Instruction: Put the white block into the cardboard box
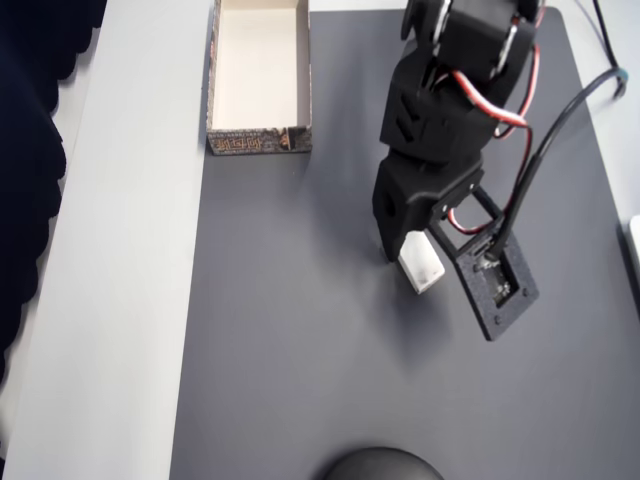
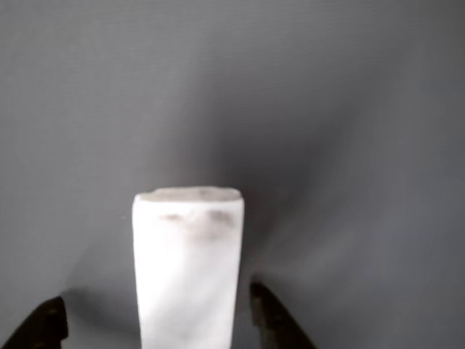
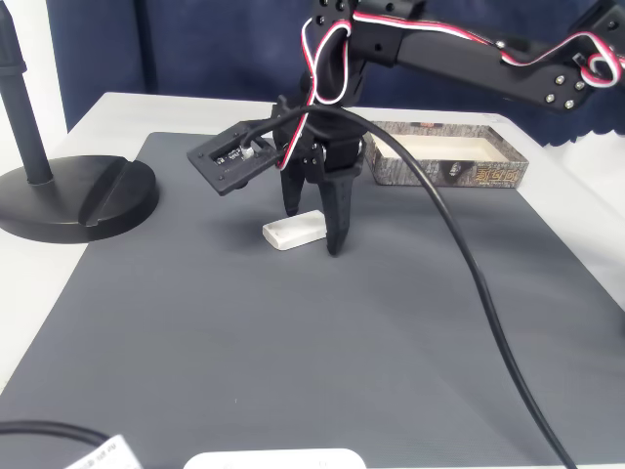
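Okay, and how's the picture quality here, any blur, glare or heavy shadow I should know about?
Wrist view: the white block is close, soft-edged and a bit overexposed, with a dim shadow around it on the grey mat. Overhead view: mildly soft, even light, no glare; the gripper hides part of the block. Fixed view: sharpest, with only faint shadow under the block.

On the mat point(image 3: 293, 352), the block point(image 3: 293, 231) lies flat between the open jaws of the end effector point(image 3: 314, 227). The box point(image 3: 444, 159) sits well apart at the mat's far edge; a stand base point(image 3: 73, 195) rests left in the fixed view.
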